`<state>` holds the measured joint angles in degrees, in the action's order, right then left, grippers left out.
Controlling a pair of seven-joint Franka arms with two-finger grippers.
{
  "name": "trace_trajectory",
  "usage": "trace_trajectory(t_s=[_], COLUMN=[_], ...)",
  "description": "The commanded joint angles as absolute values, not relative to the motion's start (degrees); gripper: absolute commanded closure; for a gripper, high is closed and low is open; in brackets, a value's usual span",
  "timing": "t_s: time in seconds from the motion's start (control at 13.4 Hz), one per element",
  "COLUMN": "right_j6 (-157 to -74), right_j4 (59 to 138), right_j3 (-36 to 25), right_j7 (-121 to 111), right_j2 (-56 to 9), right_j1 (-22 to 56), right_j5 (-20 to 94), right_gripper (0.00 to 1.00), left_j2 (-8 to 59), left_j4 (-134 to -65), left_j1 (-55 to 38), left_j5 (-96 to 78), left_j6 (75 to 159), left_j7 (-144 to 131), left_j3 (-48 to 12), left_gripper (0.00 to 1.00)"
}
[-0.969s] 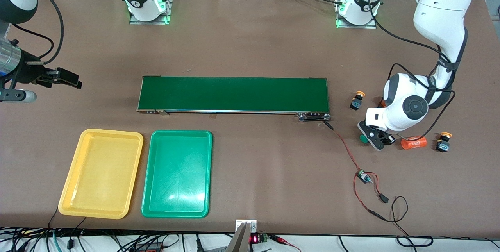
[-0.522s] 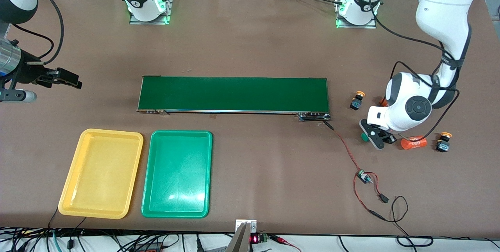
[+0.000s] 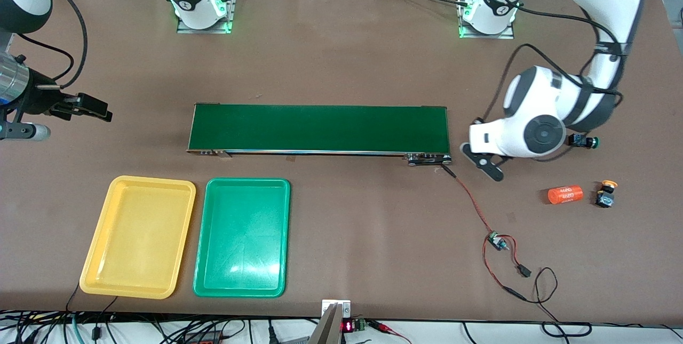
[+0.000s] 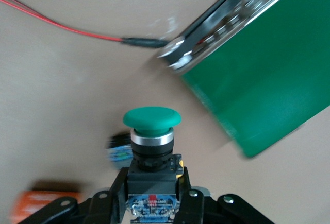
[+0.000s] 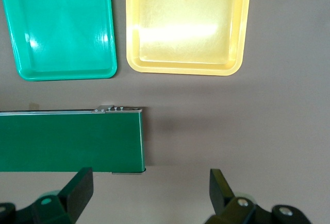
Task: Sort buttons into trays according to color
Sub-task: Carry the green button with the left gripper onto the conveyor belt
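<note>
Brown table (image 3: 341, 56) lay under us; our left gripper (image 4: 152, 203), pinching a green button (image 4: 151, 126), had lifted toward the belt (image 3: 319, 128). Our right gripper (image 5: 149, 193) waited spread, so the belt came next.

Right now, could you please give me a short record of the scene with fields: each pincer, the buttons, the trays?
left pincer: shut on green button, in the air beside the conveyor belt end
right pincer: open, waiting above the belt's other end
buttons on table: yellow-capped button next to orange cylinder; second green-capped button partly hidden by the left arm
yellow tray: no buttons
green tray: no buttons
</note>
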<state>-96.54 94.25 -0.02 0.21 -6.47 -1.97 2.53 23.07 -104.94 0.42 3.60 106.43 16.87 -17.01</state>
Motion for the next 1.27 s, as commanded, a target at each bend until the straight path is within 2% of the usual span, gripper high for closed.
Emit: trace_trajectory(t_s=[0.0, 0.3, 0.67, 0.75, 0.82, 1.04, 1.19], right_j6=[-96.50, -96.50, -96.59, -96.59, -96.59, -96.85, -96.94], right_j4=[93.34, 93.34, 93.43, 93.43, 93.43, 93.43, 93.34], right_j3=[0.09, 0.09, 0.09, 0.09, 0.09, 0.09, 0.09], right_j7=[0.97, 0.44, 0.35, 0.35, 0.35, 0.61, 0.97], right_j2=[-6.94, -6.94, -6.94, -6.94, -6.94, -6.94, -6.94], right_j1=[-2.11, -2.11, -2.11, -2.11, -2.11, -2.11, -1.93], right_j5=[3.52, 3.43, 3.43, 3.43, 3.43, 3.43, 3.43], right_gripper=[0.00, 0.00, 0.00, 0.00, 0.00, 0.00, 0.00], left_j2=[23.20, 21.90, 21.71, 22.06, 22.32, 21.53, 21.53], left_j4=[-104.94, -107.47, -115.74, -115.93, -115.41, -112.87, -104.47], left_j1=[0.79, 0.44, -0.53, -0.70, -0.36, 0.18, 1.83], left_j5=[0.09, 0.09, 0.09, 0.09, 0.09, 0.09, 0.09], left_j6=[105.12, 105.55, 119.43, 120.23, 119.80, 115.78, 105.88], left_j7=[3.05, -19.55, -22.85, -22.85, -22.07, -22.06, -22.06], left_j3=[-20.64, -26.62, -27.51, -27.51, -27.51, -27.60, -27.25], left_gripper=[0.78, 0.78, 0.77, 0.63, 0.01, 0.00, 0.00])
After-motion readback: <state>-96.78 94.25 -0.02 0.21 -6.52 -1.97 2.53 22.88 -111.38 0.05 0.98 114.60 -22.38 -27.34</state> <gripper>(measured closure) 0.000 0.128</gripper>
